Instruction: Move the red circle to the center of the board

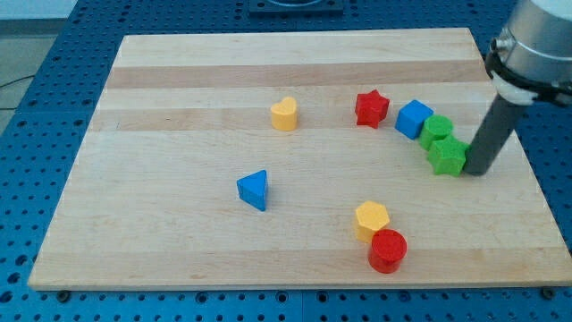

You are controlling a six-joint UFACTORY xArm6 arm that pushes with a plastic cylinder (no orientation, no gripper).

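Red circle touches one yellow block; my tip beside two green blocks.

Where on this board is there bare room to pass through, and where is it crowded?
Bare wood runs down the view's left, bordered by the yellow heart and blue triangle. Crowded at right: red star, blue cube, green circle and green star, with my tip beside the last. Yellow hexagon touches the red circle.

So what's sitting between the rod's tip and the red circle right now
Nothing: in the camera view, bare board runs from my tip, beside the green star, down to the red circle. The yellow hexagon touches the circle, just off that line.
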